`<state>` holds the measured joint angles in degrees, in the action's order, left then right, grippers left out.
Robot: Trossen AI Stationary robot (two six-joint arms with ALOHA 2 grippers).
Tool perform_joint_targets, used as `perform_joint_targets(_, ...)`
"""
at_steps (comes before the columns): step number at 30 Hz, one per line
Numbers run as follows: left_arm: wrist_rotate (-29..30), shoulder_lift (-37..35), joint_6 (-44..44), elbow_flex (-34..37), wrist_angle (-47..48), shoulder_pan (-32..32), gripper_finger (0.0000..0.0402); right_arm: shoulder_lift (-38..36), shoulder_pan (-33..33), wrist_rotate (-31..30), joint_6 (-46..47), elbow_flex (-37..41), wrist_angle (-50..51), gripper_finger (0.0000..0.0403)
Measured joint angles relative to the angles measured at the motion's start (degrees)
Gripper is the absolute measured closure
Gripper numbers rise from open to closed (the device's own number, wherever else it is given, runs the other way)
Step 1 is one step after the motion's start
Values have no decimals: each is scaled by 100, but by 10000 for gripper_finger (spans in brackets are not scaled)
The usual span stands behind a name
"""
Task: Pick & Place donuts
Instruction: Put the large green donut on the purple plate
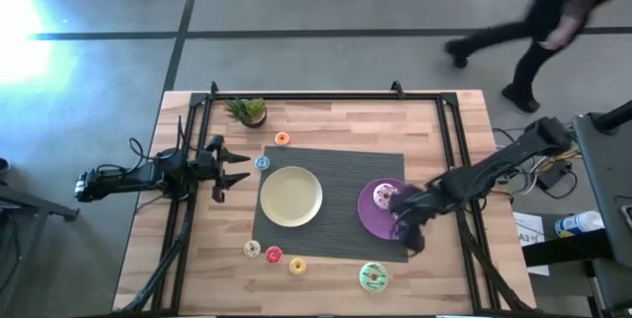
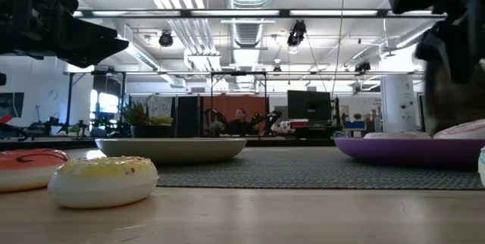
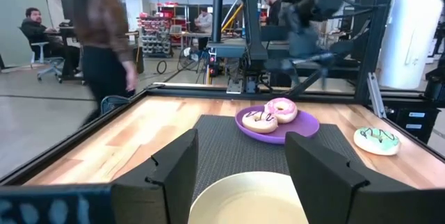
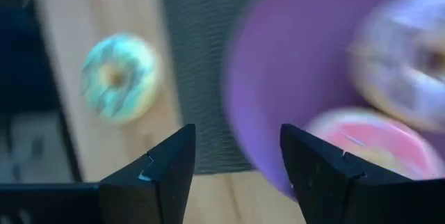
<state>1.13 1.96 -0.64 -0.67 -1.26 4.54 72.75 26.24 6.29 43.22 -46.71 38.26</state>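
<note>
1. The right gripper (image 4: 236,172) is held with its jaws apart and empty, over the near right edge of the purple plate (image 1: 373,209).
2. A pink donut (image 3: 281,109) and a white-sprinkled donut (image 3: 259,120) are seen lying on that plate, blurred in the right wrist view.
3. The green donut (image 1: 373,277) is left on the table (image 1: 326,120), near the mat's (image 1: 346,175) corner.
4. The left gripper (image 3: 240,175) is parked with open jaws left of the yellow plate (image 1: 290,197).
5. Mini donuts (image 1: 273,255) can be told apart by colour.
</note>
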Motion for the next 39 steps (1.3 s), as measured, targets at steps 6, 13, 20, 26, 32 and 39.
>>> perform_joint_targets(6,0,0,-2,0,0,0,212,1546,24,585,-892,-752,94,202)
perform_joint_targets(13,0,0,0,1,0,0,212,2531,189,526,-1518,-1704,-64,211)
perform_joint_targets(20,0,0,0,0,0,0,211,3050,407,530,-1752,-2068,-471,211)
perform_joint_targets(26,0,0,0,1,0,0,211,3445,449,585,-1665,-2241,-506,211)
perform_joint_targets(32,0,4,-2,2,0,0,212,3523,560,610,-1635,-2225,-530,213)
perform_joint_targets(39,0,11,-2,2,-2,0,212,3526,568,559,-1277,-2201,-413,289)
